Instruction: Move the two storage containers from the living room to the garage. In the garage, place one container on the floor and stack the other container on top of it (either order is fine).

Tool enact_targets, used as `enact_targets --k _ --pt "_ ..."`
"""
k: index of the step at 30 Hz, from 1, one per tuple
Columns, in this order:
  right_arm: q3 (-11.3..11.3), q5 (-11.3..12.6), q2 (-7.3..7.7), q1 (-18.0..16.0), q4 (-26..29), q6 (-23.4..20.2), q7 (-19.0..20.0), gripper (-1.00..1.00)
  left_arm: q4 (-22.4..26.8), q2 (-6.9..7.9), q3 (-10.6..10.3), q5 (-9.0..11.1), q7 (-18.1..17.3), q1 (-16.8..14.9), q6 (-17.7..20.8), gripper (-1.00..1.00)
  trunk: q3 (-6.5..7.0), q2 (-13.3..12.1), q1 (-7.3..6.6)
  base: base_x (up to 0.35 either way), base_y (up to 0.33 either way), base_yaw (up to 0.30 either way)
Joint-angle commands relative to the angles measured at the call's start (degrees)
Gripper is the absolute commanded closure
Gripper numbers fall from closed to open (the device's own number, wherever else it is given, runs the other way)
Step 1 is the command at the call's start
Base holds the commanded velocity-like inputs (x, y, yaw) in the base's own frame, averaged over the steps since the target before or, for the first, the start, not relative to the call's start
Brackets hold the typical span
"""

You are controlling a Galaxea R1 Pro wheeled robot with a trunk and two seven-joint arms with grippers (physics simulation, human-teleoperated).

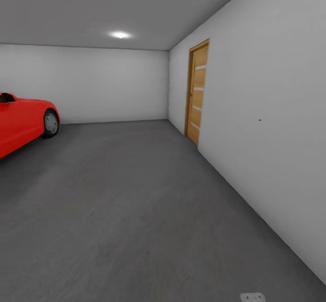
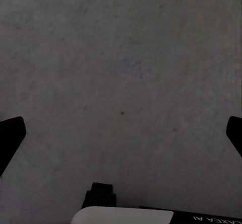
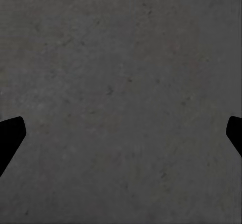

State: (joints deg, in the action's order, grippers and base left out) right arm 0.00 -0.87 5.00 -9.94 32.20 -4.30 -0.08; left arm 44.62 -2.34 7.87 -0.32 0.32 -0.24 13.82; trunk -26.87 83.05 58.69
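Note:
I am in the garage, with pale grey walls around a dark grey concrete floor [image 1: 136, 193]. The two storage containers are out of view. In the left wrist view my left gripper [image 2: 121, 136] hangs open over the speckled floor [image 2: 121, 73], its black fingertips [image 2: 10, 138] far apart and nothing between them. In the right wrist view my right gripper [image 3: 121, 138] is likewise open above bare floor [image 3: 121, 83], one dark fingertip [image 3: 9, 138] at each side.
A red car [image 1: 22, 123] stands at the left. An orange-brown wooden door [image 1: 198, 91] with frosted stripes sits in the right wall [image 1: 271, 112]. A ceiling light [image 1: 120, 35] glows at the back. A white part of my own body [image 2: 121, 216] shows beneath the left gripper.

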Motion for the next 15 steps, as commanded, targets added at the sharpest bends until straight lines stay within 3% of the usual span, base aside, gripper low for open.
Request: enact_targets --k 1,15 --pt "0.00 -0.09 0.02 0.01 0.15 -0.36 -0.01 -1.00 0.10 -0.05 0.13 -0.03 0.03 -0.02 0.33 -1.00 -0.06 0.03 0.03 0.321 0.000 0.297" --pt "0.00 -0.09 0.02 0.01 0.15 -0.36 -0.01 -1.00 0.11 -0.04 0.13 -0.04 0.12 -0.02 0.33 -1.00 -0.06 0.03 0.03 0.321 0.000 0.297"
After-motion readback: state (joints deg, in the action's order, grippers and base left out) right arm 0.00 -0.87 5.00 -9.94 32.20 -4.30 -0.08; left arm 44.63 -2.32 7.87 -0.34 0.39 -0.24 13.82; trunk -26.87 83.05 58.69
